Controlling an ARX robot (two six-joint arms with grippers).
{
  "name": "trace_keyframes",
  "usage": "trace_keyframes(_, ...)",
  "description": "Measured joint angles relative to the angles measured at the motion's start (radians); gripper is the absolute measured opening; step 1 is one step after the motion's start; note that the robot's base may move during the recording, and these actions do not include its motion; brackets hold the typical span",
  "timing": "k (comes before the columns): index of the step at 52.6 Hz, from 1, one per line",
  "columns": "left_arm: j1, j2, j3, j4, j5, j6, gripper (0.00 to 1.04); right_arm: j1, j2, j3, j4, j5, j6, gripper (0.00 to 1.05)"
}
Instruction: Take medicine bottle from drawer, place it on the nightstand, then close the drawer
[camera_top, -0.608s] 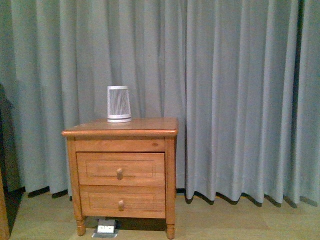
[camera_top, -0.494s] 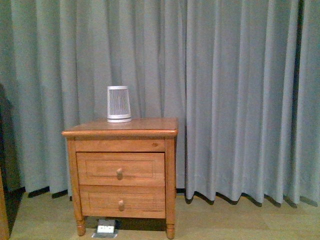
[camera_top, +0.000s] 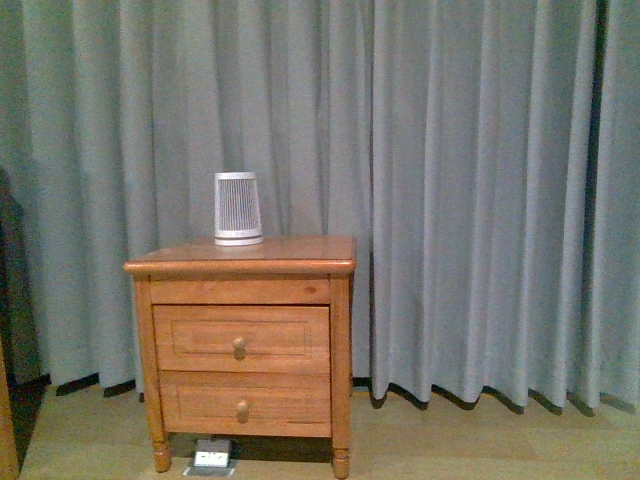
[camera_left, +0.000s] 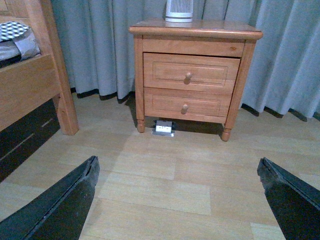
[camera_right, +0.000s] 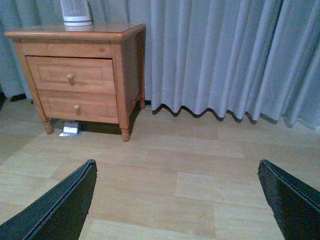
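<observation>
The honey-brown nightstand (camera_top: 240, 262) stands against the curtain, left of centre in the front view; it also shows in the left wrist view (camera_left: 196, 31) and the right wrist view (camera_right: 75, 34). Its upper drawer (camera_top: 241, 338) (camera_left: 191, 72) (camera_right: 70, 74) is shut, with one round knob. The medicine bottle is out of view. My left gripper (camera_left: 177, 172) is open above bare floor, well short of the nightstand. My right gripper (camera_right: 176, 172) is open too, also over the floor, off to the nightstand's right. Neither arm shows in the front view.
A white slatted tapered device (camera_top: 238, 208) stands on the nightstand top. The lower drawer (camera_top: 243, 402) is shut. A small white box (camera_top: 211, 457) lies on the floor under the nightstand. A wooden bed frame (camera_left: 35, 80) stands to the left. Grey curtains (camera_top: 470, 190) hang behind.
</observation>
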Motion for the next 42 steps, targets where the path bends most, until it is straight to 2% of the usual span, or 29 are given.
trace_keyframes(42, 0.000, 0.000, 0.000, 0.000, 0.000, 0.000, 0.98, 0.000, 0.000, 0.000, 0.000, 0.000, 0.000, 0.98)
